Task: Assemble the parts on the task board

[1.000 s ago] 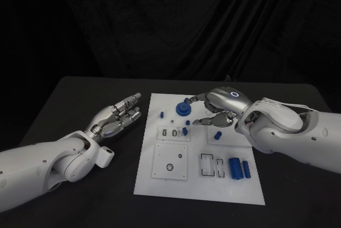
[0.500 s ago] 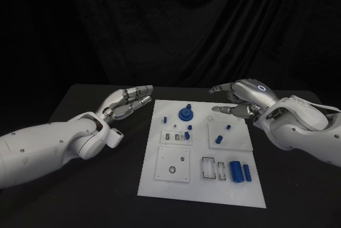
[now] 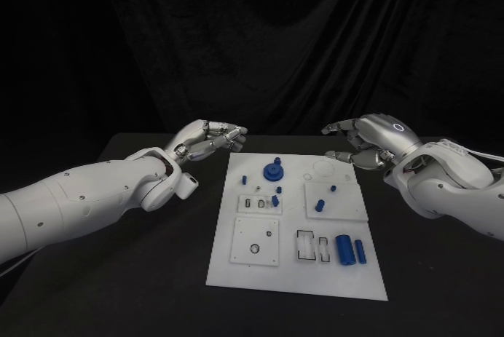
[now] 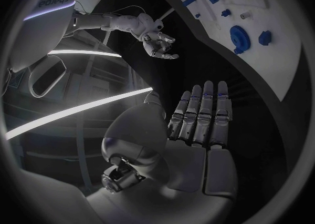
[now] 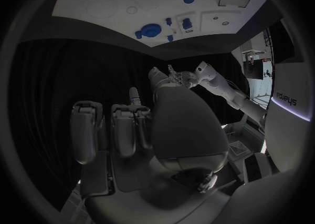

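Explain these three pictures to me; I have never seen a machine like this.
It is a robot with two white arms ending in silver hands. One picture looks down from its head; the two round ones come from cameras at each wrist. The left hand and right hand hover above the far corners of a white task board on a black table, holding nothing. On the board lie small blue parts, among them a round gear-like piece and two cylinders.

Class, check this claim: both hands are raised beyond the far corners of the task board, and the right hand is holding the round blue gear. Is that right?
Not quite. The head view shows the right hand holding nothing; the round blue gear still sits on the task board. Both hands, including the left hand, are indeed raised.
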Robot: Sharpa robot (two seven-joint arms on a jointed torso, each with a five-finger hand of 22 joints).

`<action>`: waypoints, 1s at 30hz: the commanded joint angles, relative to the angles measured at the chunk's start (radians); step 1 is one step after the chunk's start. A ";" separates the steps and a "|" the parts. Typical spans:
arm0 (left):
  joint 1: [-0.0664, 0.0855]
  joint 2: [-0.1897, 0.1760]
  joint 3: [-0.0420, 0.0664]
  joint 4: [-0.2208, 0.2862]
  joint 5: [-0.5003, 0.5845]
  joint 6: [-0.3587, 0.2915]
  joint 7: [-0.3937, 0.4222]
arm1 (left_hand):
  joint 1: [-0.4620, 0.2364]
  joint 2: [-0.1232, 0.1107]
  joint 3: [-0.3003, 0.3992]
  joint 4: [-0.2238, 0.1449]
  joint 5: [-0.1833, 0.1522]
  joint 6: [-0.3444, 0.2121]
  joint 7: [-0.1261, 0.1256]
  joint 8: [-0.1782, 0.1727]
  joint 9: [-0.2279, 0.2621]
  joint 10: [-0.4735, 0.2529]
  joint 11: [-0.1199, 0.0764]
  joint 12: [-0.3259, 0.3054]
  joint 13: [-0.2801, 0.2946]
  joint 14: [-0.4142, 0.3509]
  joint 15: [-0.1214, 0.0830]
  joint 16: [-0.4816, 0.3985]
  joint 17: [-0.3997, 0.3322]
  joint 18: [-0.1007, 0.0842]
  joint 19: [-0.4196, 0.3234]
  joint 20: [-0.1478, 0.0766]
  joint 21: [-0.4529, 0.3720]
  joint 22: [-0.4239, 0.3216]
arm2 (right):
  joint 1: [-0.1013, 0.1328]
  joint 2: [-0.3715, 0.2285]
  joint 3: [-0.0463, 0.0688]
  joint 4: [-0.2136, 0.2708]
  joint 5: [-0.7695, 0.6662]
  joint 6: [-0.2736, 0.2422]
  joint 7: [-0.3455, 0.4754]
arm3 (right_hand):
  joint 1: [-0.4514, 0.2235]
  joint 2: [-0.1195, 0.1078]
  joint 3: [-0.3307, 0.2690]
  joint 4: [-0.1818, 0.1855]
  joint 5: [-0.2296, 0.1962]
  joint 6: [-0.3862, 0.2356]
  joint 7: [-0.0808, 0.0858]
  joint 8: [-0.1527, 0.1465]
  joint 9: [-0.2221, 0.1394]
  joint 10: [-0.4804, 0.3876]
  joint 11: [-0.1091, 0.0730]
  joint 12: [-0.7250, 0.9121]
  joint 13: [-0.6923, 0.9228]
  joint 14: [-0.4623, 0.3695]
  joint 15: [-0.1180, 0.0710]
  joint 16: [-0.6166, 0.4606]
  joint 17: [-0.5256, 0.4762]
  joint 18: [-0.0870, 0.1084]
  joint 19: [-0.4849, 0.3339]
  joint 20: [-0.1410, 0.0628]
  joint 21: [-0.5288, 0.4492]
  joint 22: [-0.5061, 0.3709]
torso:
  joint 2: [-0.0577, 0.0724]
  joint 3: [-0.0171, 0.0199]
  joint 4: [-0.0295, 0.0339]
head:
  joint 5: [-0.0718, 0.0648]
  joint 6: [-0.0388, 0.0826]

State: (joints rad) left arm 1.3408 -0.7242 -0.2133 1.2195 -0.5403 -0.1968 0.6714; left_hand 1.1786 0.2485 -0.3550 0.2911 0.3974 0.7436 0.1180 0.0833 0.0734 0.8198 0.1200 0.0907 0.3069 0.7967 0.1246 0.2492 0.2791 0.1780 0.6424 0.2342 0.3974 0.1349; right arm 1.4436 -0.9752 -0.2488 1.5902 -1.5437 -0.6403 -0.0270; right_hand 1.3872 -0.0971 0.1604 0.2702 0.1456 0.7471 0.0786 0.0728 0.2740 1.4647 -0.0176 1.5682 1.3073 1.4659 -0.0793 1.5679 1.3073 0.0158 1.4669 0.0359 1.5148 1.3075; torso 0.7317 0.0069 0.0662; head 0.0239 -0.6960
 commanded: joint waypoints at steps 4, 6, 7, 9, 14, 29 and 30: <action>0.001 0.009 0.001 -0.010 -0.018 -0.028 0.134 | 0.307 0.008 0.144 -0.144 0.089 0.054 0.008 -0.001 0.003 0.016 0.015 -0.012 0.026 0.036 0.010 0.066 0.014 0.004 0.041 0.007 0.022 0.004 | -0.010 0.003 0.001 -0.008 0.010 -0.001 0.003 | 0.007 0.015 0.006 -0.005 0.026 0.012 0.001 0.002 -0.006 0.106 0.007 0.003 0.263 0.105 0.011 0.003 0.263 -0.001 0.072 0.008 0.001 0.244 | -0.020 0.0114 -0.0130 | 0.011 -0.007; 0.000 0.004 0.001 0.013 -0.023 -0.064 0.086 | 0.345 -0.019 0.155 -0.086 0.057 0.085 0.025 0.007 0.005 0.100 0.038 0.025 0.051 0.104 0.005 0.153 0.051 0.004 0.105 0.008 0.074 0.028 | -0.012 0.002 0.001 -0.007 0.010 0.001 0.001 | 0.008 0.015 0.006 -0.006 0.029 0.012 0.002 0.002 -0.006 0.106 0.007 0.003 0.263 0.105 0.011 0.003 0.263 -0.001 0.071 0.008 0.000 0.244 | -0.024 0.0121 -0.0176 | 0.016 -0.011; 0.000 0.001 0.001 0.029 -0.031 -0.086 0.053 | 0.355 -0.036 0.155 -0.070 0.044 0.088 0.027 0.006 0.004 0.132 0.038 0.050 0.063 0.128 -0.004 0.189 0.069 0.003 0.126 0.001 0.094 0.038 | -0.013 0.001 0.001 -0.007 0.010 0.002 0.000 | 0.009 0.016 0.007 -0.007 0.032 0.014 0.002 0.002 -0.007 0.106 0.007 0.003 0.263 0.105 0.011 0.003 0.263 -0.001 0.071 0.008 0.000 0.244 | -0.025 0.0121 -0.0178 | 0.016 -0.013; 0.000 -0.004 0.001 0.060 -0.066 -0.116 -0.022 | 0.392 -0.069 0.168 -0.011 -0.033 0.113 0.050 0.009 0.005 0.195 0.005 0.164 0.123 0.192 -0.042 0.380 0.179 0.002 0.222 -0.042 0.198 0.096 | -0.014 -0.001 0.001 -0.007 0.010 0.005 -0.004 | 0.009 0.017 0.006 -0.007 0.036 0.019 0.002 0.004 -0.007 0.106 0.008 0.003 0.263 0.105 0.011 0.003 0.263 -0.001 0.071 0.008 0.001 0.244 | -0.027 0.0120 -0.0193 | 0.017 -0.018; 0.001 -0.009 0.001 0.140 -0.331 -0.181 -0.238 | 0.314 -0.075 0.168 0.000 -0.146 0.218 0.015 0.052 0.022 0.445 -0.068 0.981 0.786 0.610 -0.125 1.180 1.005 -0.008 0.414 -0.124 0.541 0.340 | -0.017 0.002 0.001 -0.012 0.010 0.024 -0.018 | 0.011 0.024 0.007 -0.011 0.046 0.048 0.005 0.014 -0.006 0.106 0.010 0.003 0.263 0.105 0.013 0.003 0.263 -0.001 0.071 0.010 0.000 0.243 | -0.036 0.0145 -0.0267 | 0.024 -0.035; 0.013 0.069 0.001 0.231 -0.634 0.049 -0.906 | -0.014 -0.053 0.119 -0.002 -0.266 0.318 -0.112 0.428 0.520 0.739 -0.181 1.457 1.238 0.774 -0.231 1.322 1.292 -0.111 0.749 -0.226 1.057 1.127 | -0.019 0.011 0.001 -0.017 0.010 0.079 -0.055 | 0.020 0.042 0.014 -0.028 0.047 0.110 0.007 0.033 0.000 0.106 0.011 0.003 0.263 0.105 0.014 0.003 0.263 -0.001 0.071 0.012 0.000 0.243 | -0.048 0.0165 -0.0308 | 0.024 -0.070; 0.013 0.074 0.001 0.233 -0.636 0.070 -0.941 | -0.029 -0.056 0.113 -0.002 -0.270 0.308 -0.122 0.474 0.595 0.742 -0.193 1.462 1.245 0.774 -0.242 1.322 1.292 -0.116 0.765 -0.235 1.067 1.153 | -0.019 0.010 0.001 -0.017 0.010 0.082 -0.056 | 0.020 0.042 0.014 -0.028 0.047 0.110 0.007 0.033 0.000 0.106 0.011 0.003 0.263 0.105 0.014 0.003 0.263 -0.001 0.071 0.012 0.000 0.243 | -0.047 0.0155 -0.0299 | 0.022 -0.071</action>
State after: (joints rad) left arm 1.3525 -0.6556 -0.2125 1.4469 -1.1071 -0.2468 -0.0433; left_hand 1.1579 0.1962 -0.2376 0.2879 0.1315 1.0508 0.0002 0.5359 0.6381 1.4494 -0.0497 1.2009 1.2754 1.4665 -0.1107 1.5683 1.3082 0.0751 1.3980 0.0015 1.4582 1.2730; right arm 1.4268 -0.9640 -0.2485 1.5741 -1.5331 -0.5848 -0.0486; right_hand 1.4078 -0.0680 0.1766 0.2481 0.1892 0.8536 0.0852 0.1006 0.2733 1.4682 -0.0142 1.5682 1.3079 1.4652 -0.0730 1.5679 1.3074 0.0158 1.4669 0.0430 1.5148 1.3073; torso 0.6856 0.0228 0.0360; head 0.0478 -0.7640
